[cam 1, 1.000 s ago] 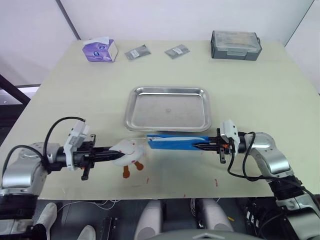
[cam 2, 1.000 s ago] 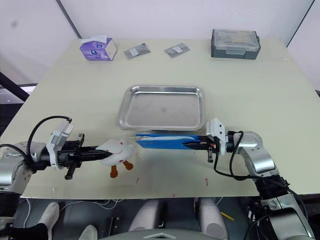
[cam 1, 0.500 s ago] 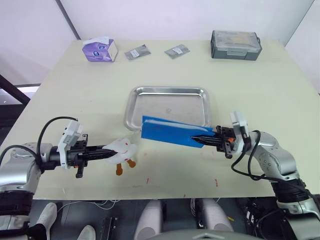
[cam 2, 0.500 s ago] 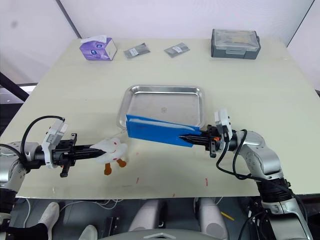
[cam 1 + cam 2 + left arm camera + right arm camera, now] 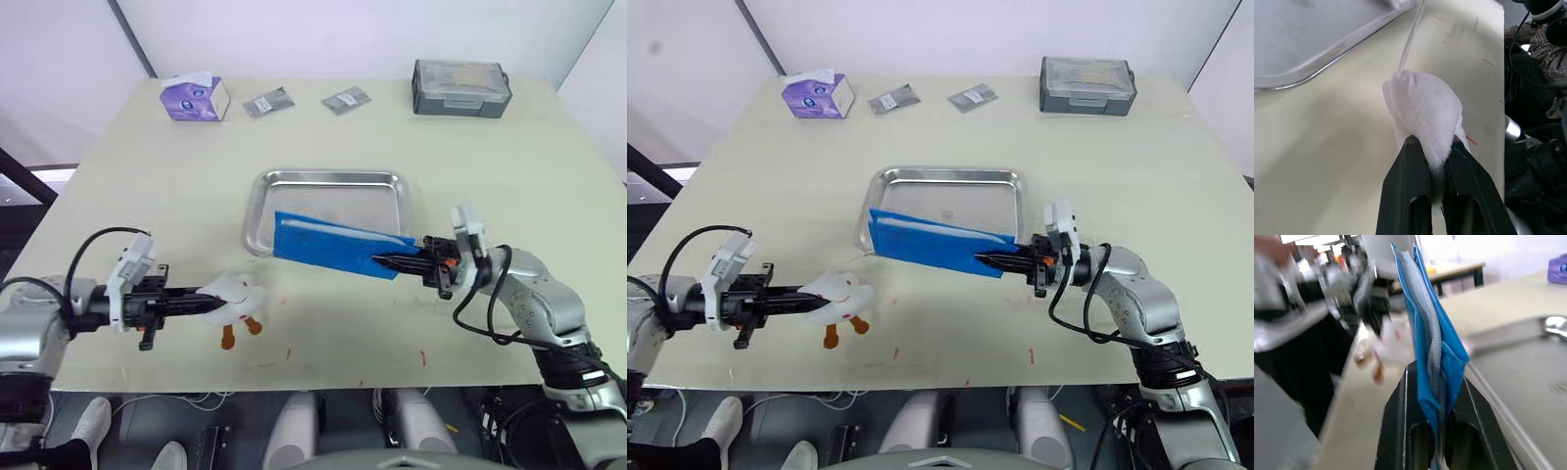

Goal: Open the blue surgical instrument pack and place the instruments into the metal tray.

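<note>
Right gripper [image 5: 400, 262] pinching flat bright-blue surgical instrument pack [image 5: 333, 245], long axis toward ten o'clock, over shiny steel rectangular tray [image 5: 328, 178].

The left arm is stretched low along the near edge, its gripper [image 5: 201, 301] pointed toward 3 o'clock and clamped on a white bundle [image 5: 233, 297]. The right gripper [image 5: 384, 261] is pointed toward 9 o'clock, pinched on the blue surgical instrument pack [image 5: 333, 246].

Blue pack [image 5: 333, 247] flat, lifted & tilted, overlapping near edge of metal tray [image 5: 329, 201]; tray bare, shiny.
</note>
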